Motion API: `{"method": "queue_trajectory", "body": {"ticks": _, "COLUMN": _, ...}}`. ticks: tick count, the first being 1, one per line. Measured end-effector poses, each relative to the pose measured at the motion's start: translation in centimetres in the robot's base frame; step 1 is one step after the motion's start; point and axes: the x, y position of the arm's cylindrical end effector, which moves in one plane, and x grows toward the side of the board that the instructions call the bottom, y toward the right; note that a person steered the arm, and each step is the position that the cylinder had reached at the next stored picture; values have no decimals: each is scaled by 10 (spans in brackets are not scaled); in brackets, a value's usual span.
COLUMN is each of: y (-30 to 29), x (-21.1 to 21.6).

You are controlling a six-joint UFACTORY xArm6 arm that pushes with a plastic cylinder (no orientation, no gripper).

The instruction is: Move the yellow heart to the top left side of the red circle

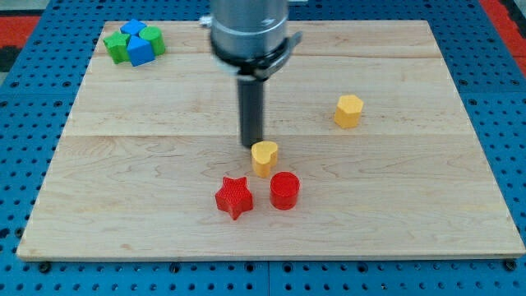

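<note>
The yellow heart [264, 157] lies near the middle of the wooden board [123, 181]. The red circle [284, 190] sits just below and a little to the right of it, close but apart. My tip [252, 145] is at the heart's upper left edge, touching or almost touching it. The rod rises straight up to the grey arm body [248, 33] at the view's top.
A red star [233, 196] lies left of the red circle. A yellow hexagon-like block [348, 110] sits to the right. A cluster of green and blue blocks [133, 43] is at the board's top left corner. Blue pegboard surrounds the board.
</note>
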Motion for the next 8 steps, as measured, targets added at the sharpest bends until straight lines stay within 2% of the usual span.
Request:
{"method": "queue_trajectory", "body": {"ticks": 1, "y": -5, "x": 13}}
{"method": "queue_trajectory", "body": {"ticks": 2, "y": 5, "x": -40}}
{"method": "queue_trajectory", "body": {"ticks": 3, "y": 35, "x": -23}}
{"method": "queue_trajectory", "body": {"ticks": 4, "y": 21, "x": 15}}
{"method": "queue_trajectory", "body": {"ticks": 5, "y": 70, "x": 5}}
{"method": "queue_trajectory", "body": {"ticks": 6, "y": 200, "x": -3}}
{"method": "queue_trajectory", "body": {"ticks": 7, "y": 207, "x": -56}}
{"method": "queue_trajectory", "body": {"ticks": 8, "y": 152, "x": -88}}
